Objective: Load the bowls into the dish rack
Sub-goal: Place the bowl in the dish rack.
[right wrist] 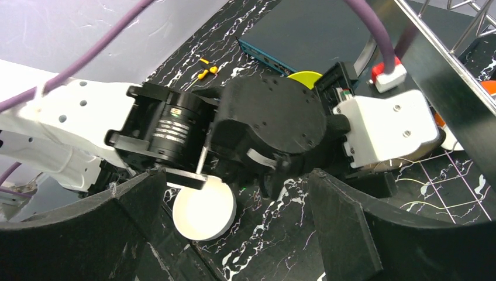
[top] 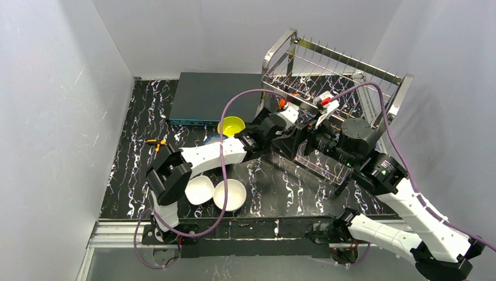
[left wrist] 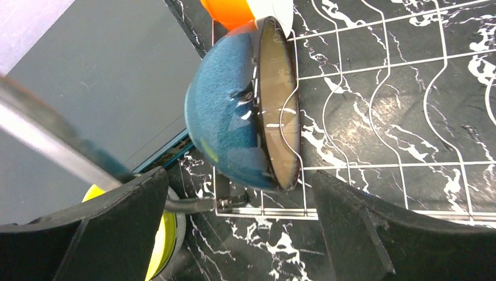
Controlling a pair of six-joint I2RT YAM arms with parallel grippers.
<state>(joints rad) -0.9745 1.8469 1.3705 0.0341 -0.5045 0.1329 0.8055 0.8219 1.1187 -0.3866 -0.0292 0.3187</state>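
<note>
In the left wrist view a dark blue bowl (left wrist: 228,117) with a tan inside stands on edge between the wires of the dish rack (left wrist: 374,70). An orange bowl (left wrist: 228,10) and a white bowl (left wrist: 276,9) stand behind it. My left gripper (left wrist: 240,234) is open just short of the blue bowl and touches nothing. A yellow-green bowl (left wrist: 164,240) lies beside its left finger. From above, two white bowls (top: 199,189) (top: 229,194) sit near the left arm's base. My right gripper (right wrist: 234,228) is open and empty above the table, with a white bowl (right wrist: 205,211) beyond it.
A flat dark grey-blue box (top: 210,96) lies at the back, left of the dish rack (top: 333,58). The left arm's wrist (right wrist: 263,129) fills the space right in front of my right gripper. A small orange and yellow item (top: 157,142) lies at the left.
</note>
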